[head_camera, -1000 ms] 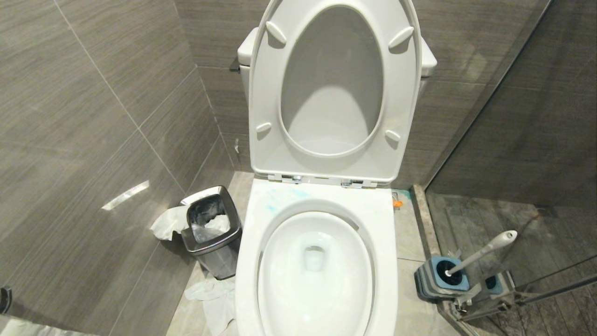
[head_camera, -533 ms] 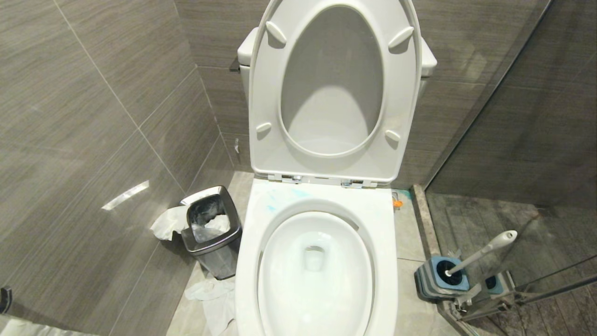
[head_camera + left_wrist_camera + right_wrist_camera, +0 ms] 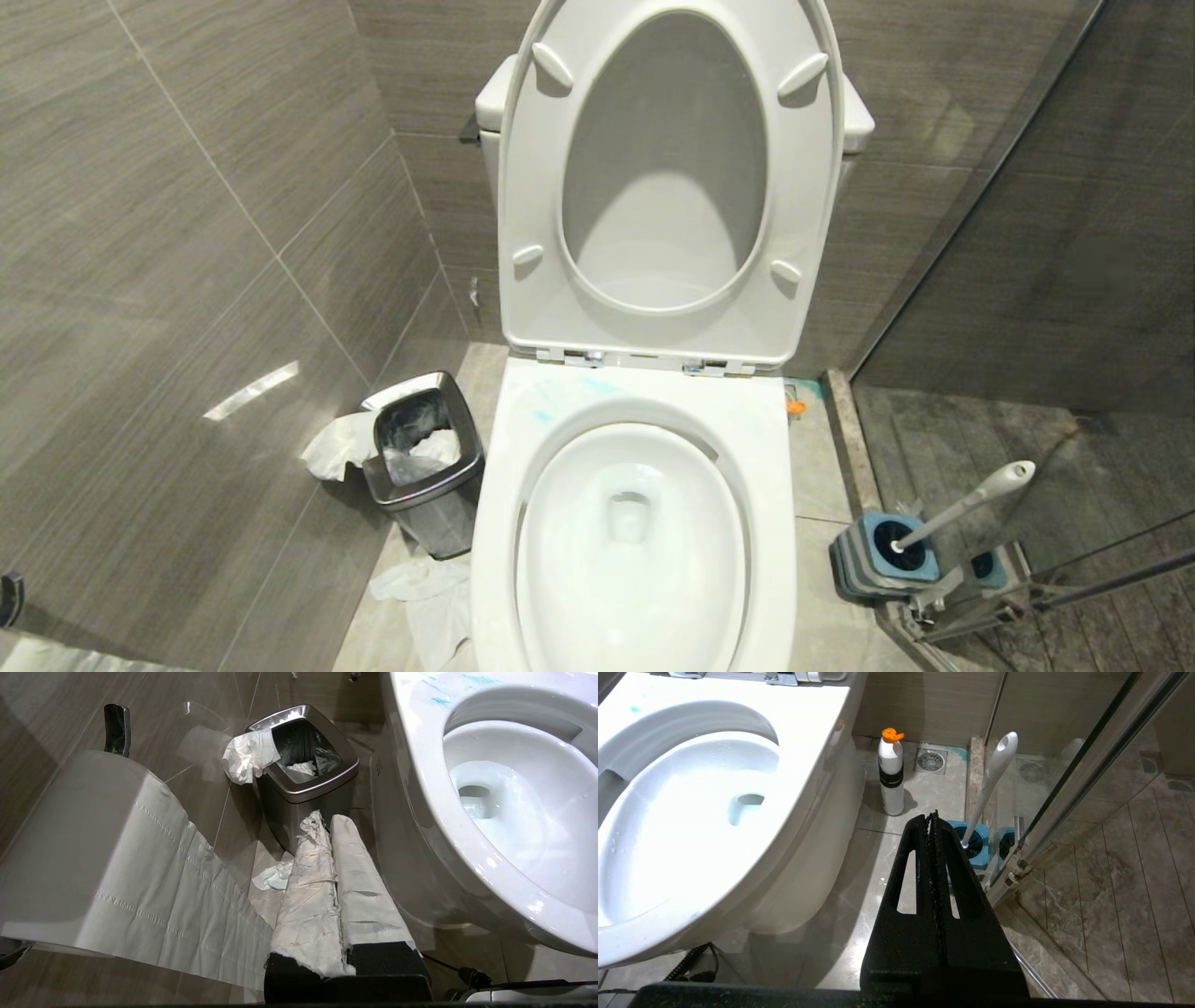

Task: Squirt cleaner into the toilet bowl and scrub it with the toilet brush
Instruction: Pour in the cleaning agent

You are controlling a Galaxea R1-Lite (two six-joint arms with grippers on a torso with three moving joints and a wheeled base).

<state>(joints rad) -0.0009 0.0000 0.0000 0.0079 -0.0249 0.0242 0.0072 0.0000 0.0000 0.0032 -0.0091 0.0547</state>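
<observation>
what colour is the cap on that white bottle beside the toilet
Orange cap on the white plastic bottle, clearest in the right wrist view.

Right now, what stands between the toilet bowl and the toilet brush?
In the right wrist view, a white orange-capped bottle on the floor, between toilet bowl and toilet brush.

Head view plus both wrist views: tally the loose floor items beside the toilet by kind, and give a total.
Steel waste bin: 1
White cleaner bottle with orange cap: 1
White-handled toilet brush: 1
Blue-topped grey brush holder: 1
Crumpled white tissue piece on the floor tiles: 1
Total: 5
</observation>
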